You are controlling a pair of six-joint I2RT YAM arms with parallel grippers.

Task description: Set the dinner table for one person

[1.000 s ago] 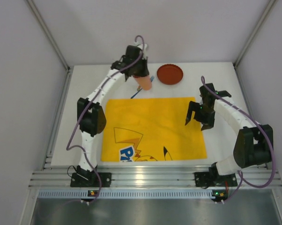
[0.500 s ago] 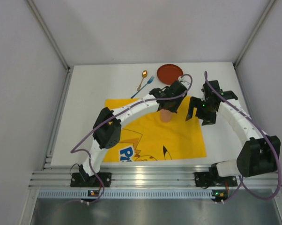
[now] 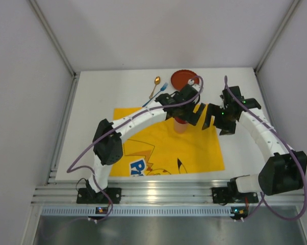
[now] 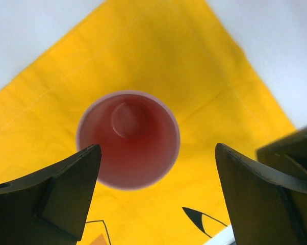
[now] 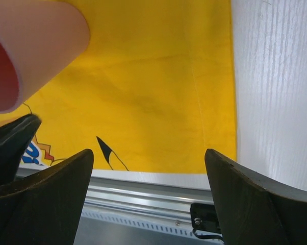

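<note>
A pink cup (image 4: pixel 128 139) stands upright on the yellow cartoon cloth (image 3: pixel 158 143), near its far right corner, on the white dinner table (image 3: pixel 92 112). My left gripper (image 4: pixel 156 189) hovers just above the cup (image 3: pixel 180 126), jaws wide open and clear of its rim. To the right of it, my right gripper (image 3: pixel 214 120) also hangs open and holds nothing. The right wrist view shows the cup's side (image 5: pixel 36 46) at upper left and the right gripper (image 5: pixel 148 194) over the cloth's right edge.
A red plate (image 3: pixel 183 76) lies at the back of the table, partly behind my left arm. A gold spoon (image 3: pixel 155 84) and a blue fork (image 3: pixel 161 91) lie left of it. The aluminium rail (image 5: pixel 143 189) runs along the near edge.
My left arm carried the cup from the back of the table to the cloth's far right part, set it down and opened its jaws. The right gripper moved slightly toward the back.
</note>
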